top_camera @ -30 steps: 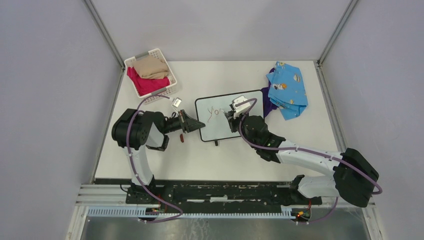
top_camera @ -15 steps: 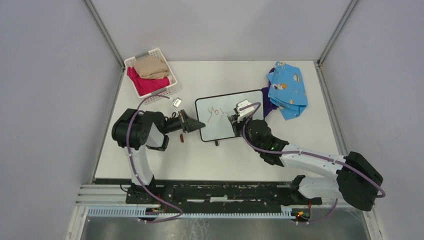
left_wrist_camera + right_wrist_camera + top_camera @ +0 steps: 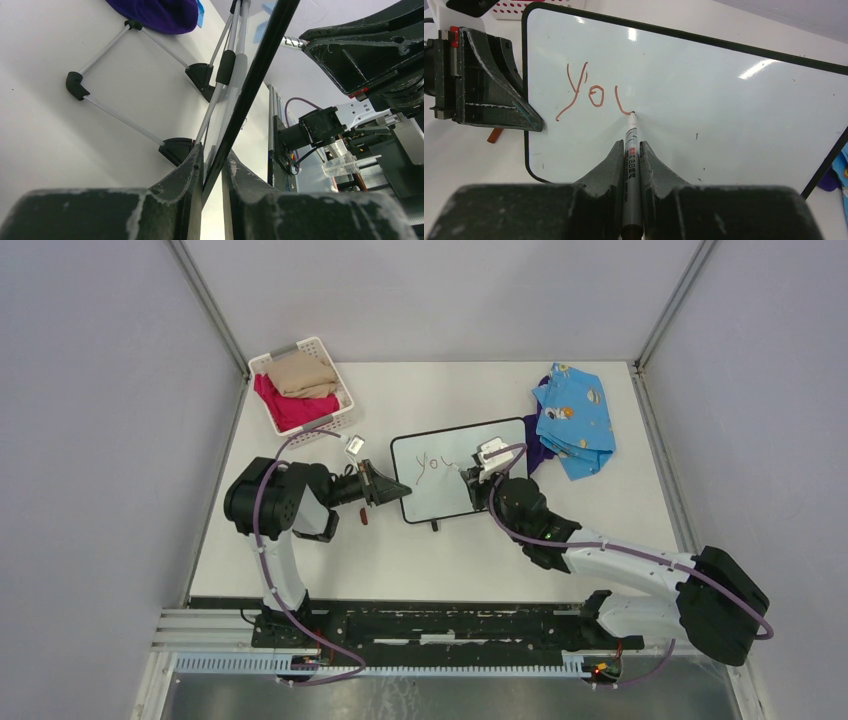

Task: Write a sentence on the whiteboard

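Observation:
The whiteboard (image 3: 440, 498) stands tilted at mid-table, its black frame (image 3: 260, 65) running up the left wrist view. My left gripper (image 3: 398, 490) (image 3: 212, 156) is shut on the board's left edge and also shows in the right wrist view (image 3: 535, 125). My right gripper (image 3: 473, 480) (image 3: 631, 145) is shut on a silver marker (image 3: 631, 140), whose tip touches the whiteboard (image 3: 724, 100). Red writing (image 3: 594, 95) reads "yo", and a curved stroke after it ends at the tip.
A white basket (image 3: 300, 390) with pink and beige cloth sits at the back left. A blue patterned cloth (image 3: 575, 418) lies over a purple one (image 3: 537, 455) right of the board. A small reddish-brown cap (image 3: 364, 517) lies by the left gripper. Wire stand legs (image 3: 120, 117) prop the board from behind.
My right gripper has moved right along the board with the marker, adding a curved stroke after "yo". The left gripper and the board have stayed put.

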